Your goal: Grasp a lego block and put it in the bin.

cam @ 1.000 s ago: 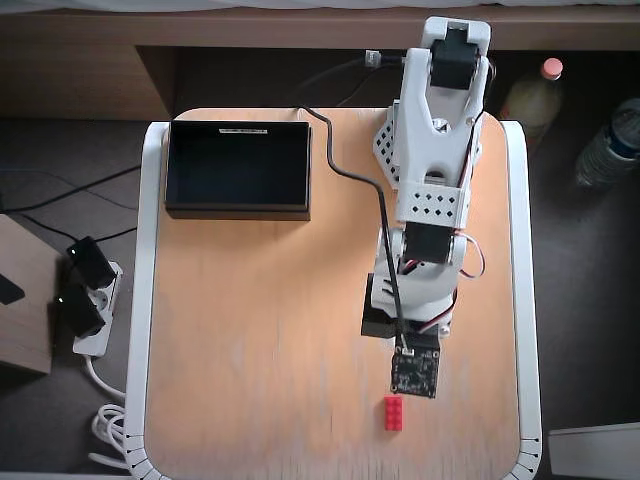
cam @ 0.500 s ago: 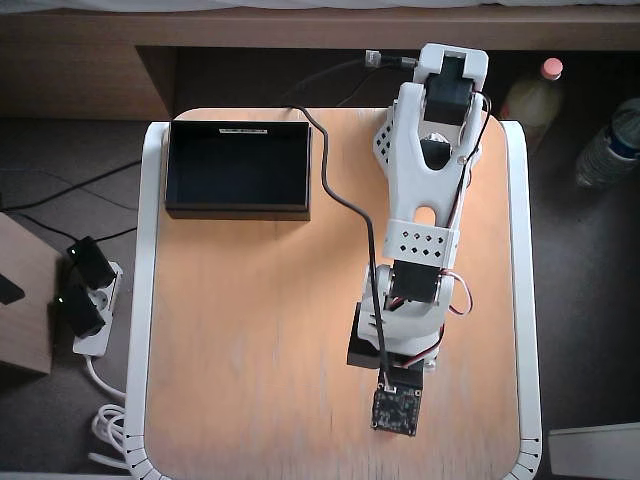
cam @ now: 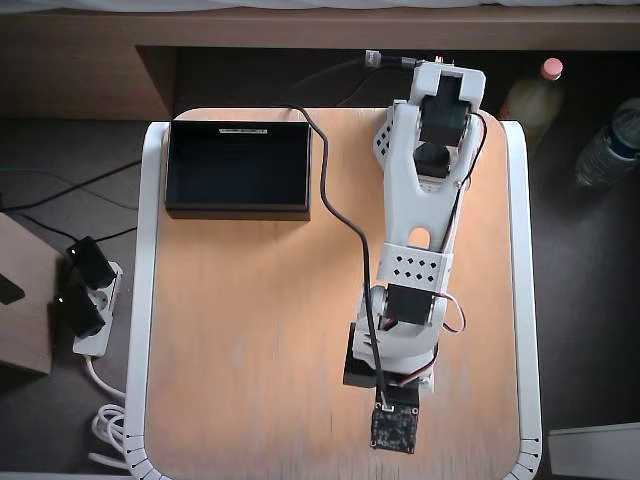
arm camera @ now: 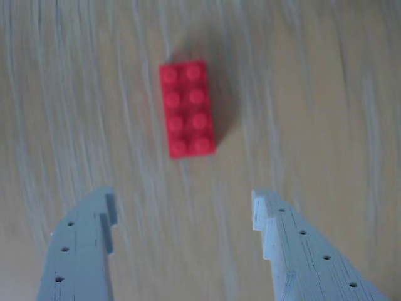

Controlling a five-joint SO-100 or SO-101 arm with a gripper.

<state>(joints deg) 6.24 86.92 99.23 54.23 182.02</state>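
in the wrist view the gripper (arm camera: 185, 207) hangs above the wooden table (arm camera: 326, 113) with its two grey fingers (arm camera: 84, 251) spread wide, one at the lower left and one at the lower right of the picture, nothing between them but bare wood; the lego block (arm camera: 187, 108), red with two rows of four studs, lies flat on the table just beyond the fingertips, its long side running away from the camera, a little left of the midline between the fingers and touching neither of them; in the overhead view the arm (cam: 420, 215) reaches from its base at the far right of the table (cam: 250, 340) down toward the near edge, and the small camera board on its wrist (cam: 394, 430) sits close to that near edge; the block cannot be seen from above, since the arm's end covers that spot; the bin (cam: 237, 167), black with a thin white label strip on its far rim, stands at the far left corner of the table, well apart from the gripper, and looks dark inside; a black cable (cam: 335, 200) runs from the far side of the table past the bin's right corner and along the arm to the wrist
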